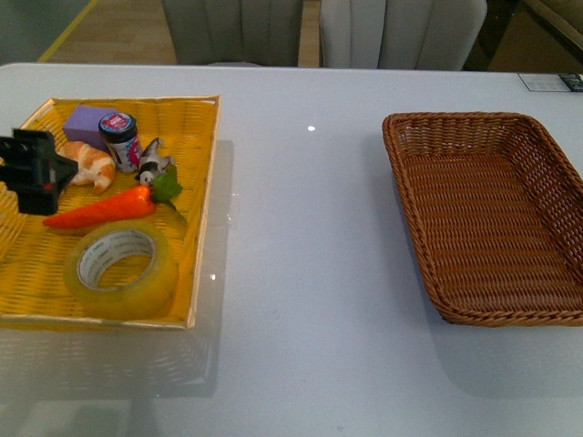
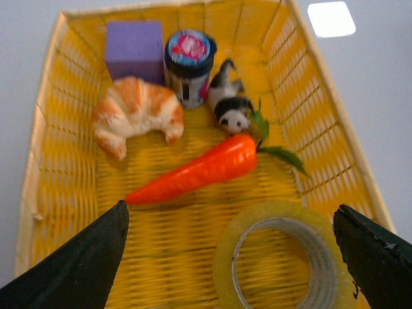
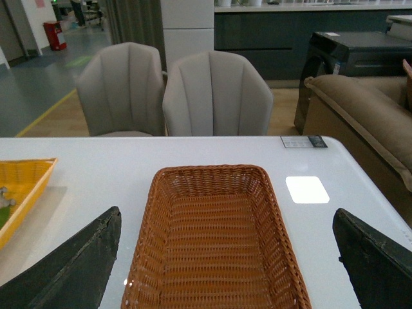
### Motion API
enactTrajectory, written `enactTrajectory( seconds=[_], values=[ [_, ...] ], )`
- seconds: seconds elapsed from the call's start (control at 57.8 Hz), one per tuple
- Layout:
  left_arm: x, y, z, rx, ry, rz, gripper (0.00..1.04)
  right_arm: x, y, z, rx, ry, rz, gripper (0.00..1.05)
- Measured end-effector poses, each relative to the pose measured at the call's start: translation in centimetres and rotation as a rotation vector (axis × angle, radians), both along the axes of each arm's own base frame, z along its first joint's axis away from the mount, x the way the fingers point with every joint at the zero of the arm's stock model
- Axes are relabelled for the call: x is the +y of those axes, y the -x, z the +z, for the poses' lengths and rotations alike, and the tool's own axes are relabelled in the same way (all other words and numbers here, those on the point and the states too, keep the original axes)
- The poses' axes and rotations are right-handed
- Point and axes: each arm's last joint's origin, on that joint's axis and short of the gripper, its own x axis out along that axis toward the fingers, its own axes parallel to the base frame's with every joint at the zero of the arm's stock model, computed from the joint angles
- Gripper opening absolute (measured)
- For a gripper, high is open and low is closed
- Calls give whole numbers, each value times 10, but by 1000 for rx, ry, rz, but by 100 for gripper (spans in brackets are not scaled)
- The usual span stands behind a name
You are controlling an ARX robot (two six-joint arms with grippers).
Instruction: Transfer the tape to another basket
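Left hand [image 2: 230, 212]: fingers wide apart, gripping nothing. It hangs over the yellow woven basket [image 1: 205, 209].

The tape [image 2: 270, 211] lies flat, hole up, right under that hand and between its two fingertips. From the wrist view it sits closer to one finger than the other, and we see neither finger touching it. It's a wide roll, translucent yellowish, with a white inner core. There is print on the core but we can't read it.

Beyond the tape from the left hand lies a toy carrot [image 2: 199, 172], set diagonally. Further out are a croissant [image 2: 136, 112], a purple block [image 2: 134, 42], a small lidded cup [image 2: 190, 64] and a panda figure [image 2: 228, 106].

Right hand [image 3: 226, 212]: fingers also apart, holding nothing. The brown wicker basket [image 3: 209, 169] sits on the white desk [image 1: 310, 273] just ahead of and below it, between its fingertips. The tape is well apart from this hand and from that basket.
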Motion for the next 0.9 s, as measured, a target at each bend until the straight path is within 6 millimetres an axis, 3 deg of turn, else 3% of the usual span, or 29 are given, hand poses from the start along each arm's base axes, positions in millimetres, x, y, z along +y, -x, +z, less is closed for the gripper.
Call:
enactTrajectory(
  seconds=[0.139,0.398,0.9],
  values=[
    [3,-15,-27,78,-14,9,96,0,0,0,0,0,0,96],
    [5,-32,-57,179,-40,-24,96,0,0,0,0,0,0,96],
    [3,-32,-83,273,-81,-138,96,0,0,0,0,0,0,96]
  ],
)
